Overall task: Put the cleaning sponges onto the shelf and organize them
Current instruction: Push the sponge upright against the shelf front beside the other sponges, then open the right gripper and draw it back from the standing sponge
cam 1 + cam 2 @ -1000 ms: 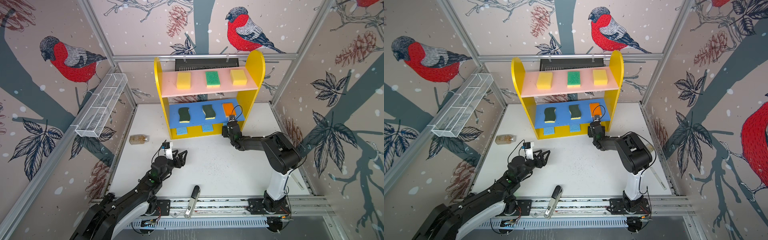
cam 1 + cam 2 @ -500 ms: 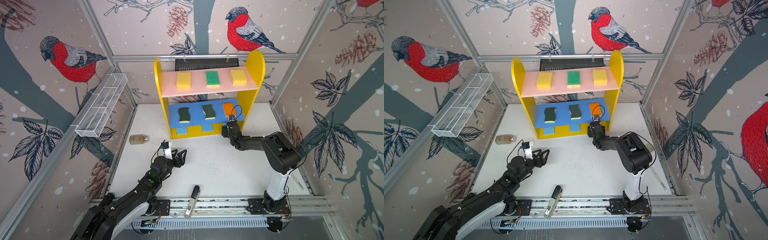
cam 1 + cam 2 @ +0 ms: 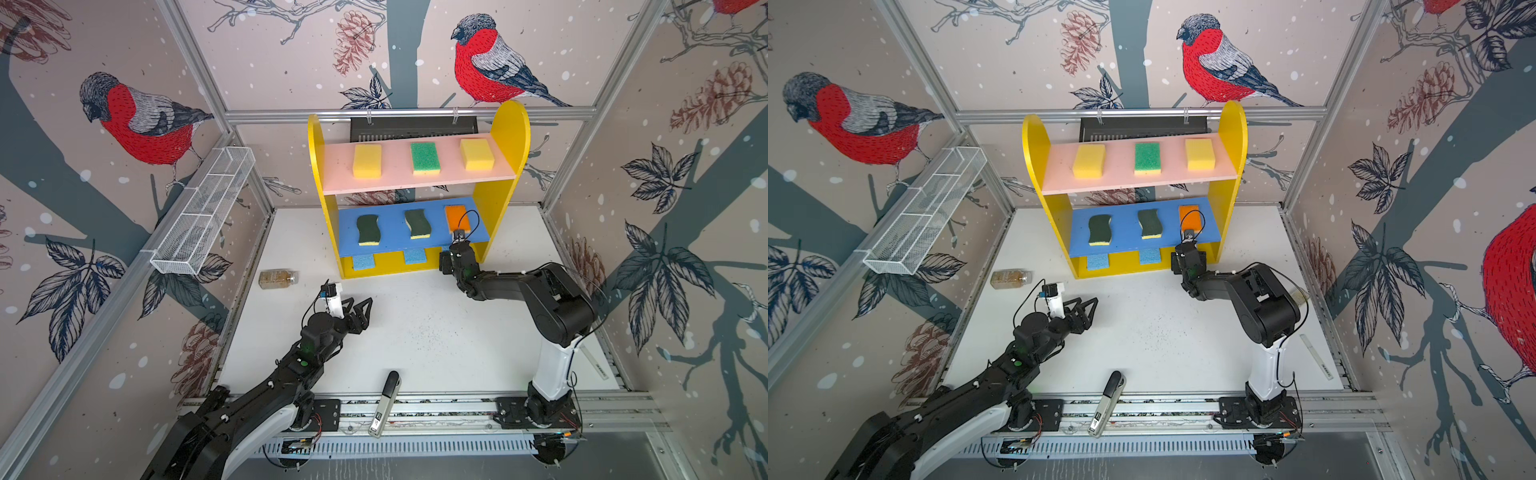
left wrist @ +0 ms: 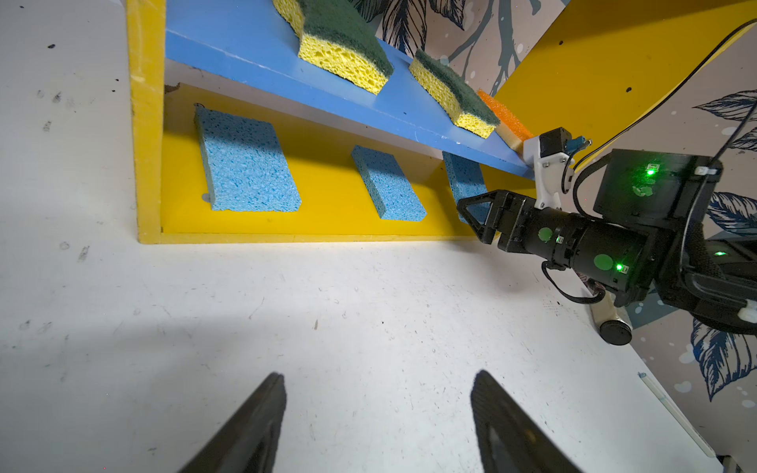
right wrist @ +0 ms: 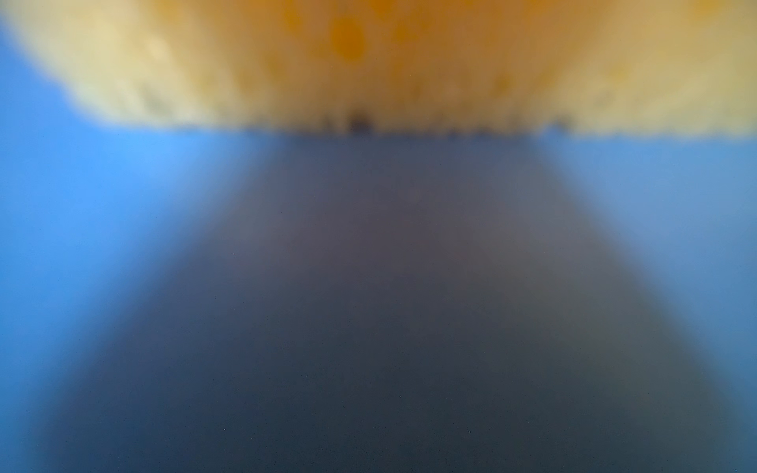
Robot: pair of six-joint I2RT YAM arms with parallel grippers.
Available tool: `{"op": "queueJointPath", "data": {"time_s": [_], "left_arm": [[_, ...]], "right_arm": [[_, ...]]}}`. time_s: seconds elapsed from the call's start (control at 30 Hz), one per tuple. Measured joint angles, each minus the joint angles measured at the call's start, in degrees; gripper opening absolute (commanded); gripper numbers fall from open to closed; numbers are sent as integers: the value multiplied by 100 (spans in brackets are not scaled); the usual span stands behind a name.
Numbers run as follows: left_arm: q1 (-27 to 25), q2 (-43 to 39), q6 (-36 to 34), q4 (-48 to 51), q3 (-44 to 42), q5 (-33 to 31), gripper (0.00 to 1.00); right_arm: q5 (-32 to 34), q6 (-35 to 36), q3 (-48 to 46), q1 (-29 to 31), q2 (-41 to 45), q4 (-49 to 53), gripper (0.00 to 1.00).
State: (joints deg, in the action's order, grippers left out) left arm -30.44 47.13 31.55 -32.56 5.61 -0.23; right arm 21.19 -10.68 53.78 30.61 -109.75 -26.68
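Hardly any shift since 1 second ago: right gripper (image 4: 467, 200) low at the base of the shelf (image 3: 509, 137), fingers (image 4: 477, 215) spread beside the 3rd thin blue sponge (image 4: 461, 176), contact unclear. Likely release of the last of 9. Spread and empty before the shelf: left gripper (image 4: 379, 374). Porous foam slabs (image 3: 367, 160); smooth painted boards (image 4: 262, 45).
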Motion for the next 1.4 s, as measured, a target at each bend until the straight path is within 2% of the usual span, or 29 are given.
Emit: {"op": "queueJointPath", "data": {"time_s": [0.23,0.8,1.13,1.4], "left_arm": [[0,-111,0,81,17,-15,72],[0,-278,2,267,37,-151,72],[0,-380,17,328,76,-146,72],[0,-608,20,529,96,-146,72]], "right_arm": [[4,0,-76,-31,107,63,76],[28,-44,-37,-42,107,184,75],[-68,-46,-260,-42,623,835,75],[-326,-188,-581,11,1316,931,75]]}}
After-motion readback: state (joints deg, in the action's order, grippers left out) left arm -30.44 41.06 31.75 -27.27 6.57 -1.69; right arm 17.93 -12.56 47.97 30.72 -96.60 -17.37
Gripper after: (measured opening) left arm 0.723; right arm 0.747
